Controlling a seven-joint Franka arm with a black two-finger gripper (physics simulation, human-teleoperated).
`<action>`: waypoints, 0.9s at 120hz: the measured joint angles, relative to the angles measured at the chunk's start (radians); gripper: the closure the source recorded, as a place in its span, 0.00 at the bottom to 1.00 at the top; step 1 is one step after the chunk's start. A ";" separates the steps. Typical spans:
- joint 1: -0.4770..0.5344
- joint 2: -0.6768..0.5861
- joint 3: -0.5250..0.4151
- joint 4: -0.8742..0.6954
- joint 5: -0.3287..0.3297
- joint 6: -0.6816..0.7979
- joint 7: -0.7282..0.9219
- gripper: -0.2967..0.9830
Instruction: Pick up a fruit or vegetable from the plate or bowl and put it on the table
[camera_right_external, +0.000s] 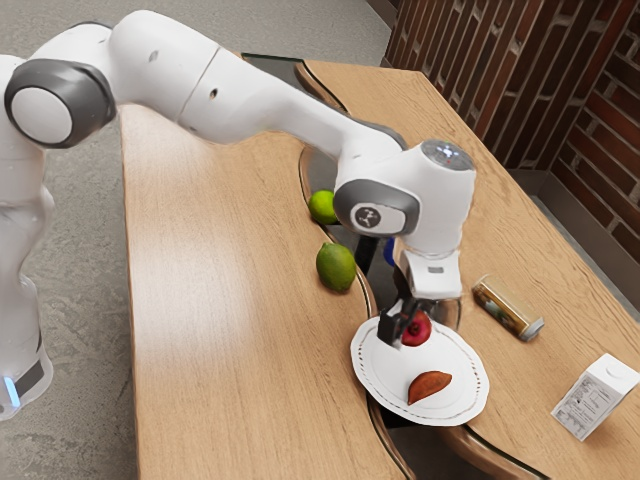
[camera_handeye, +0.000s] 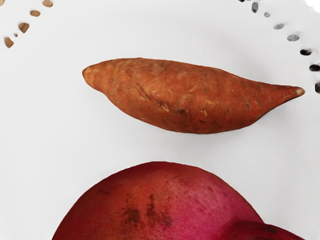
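My gripper (camera_right_external: 402, 316) is low over the white plate (camera_right_external: 372, 385) in the exterior view, right at a round red fruit or vegetable (camera_right_external: 417, 329). The black gripper parts cover some of the red thing, so whether it is held is unclear. On the same plate lies an orange-brown sweet potato (camera_right_external: 430, 386), apart from the red thing. From the wrist, the red thing (camera_handeye: 160, 205) looms large at the lower edge, with the whole sweet potato (camera_handeye: 185, 97) beside it on the plate's white surface (camera_handeye: 50, 130).
A green fruit (camera_right_external: 336, 267) and a lime (camera_right_external: 322, 207) lie near the table's dark curved channel. Beyond the plate are a fallen can (camera_right_external: 508, 307) and a white carton (camera_right_external: 597, 396). Bare wood (camera_right_external: 230, 350) spreads toward the exterior view's left.
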 joint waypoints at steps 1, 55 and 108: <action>-0.007 -0.006 0.000 -0.005 0.000 0.000 0.001 0.51; -0.182 -0.047 -0.004 -0.028 -0.017 0.007 0.019 0.52; -0.226 -0.056 -0.001 -0.028 -0.023 0.007 0.031 0.30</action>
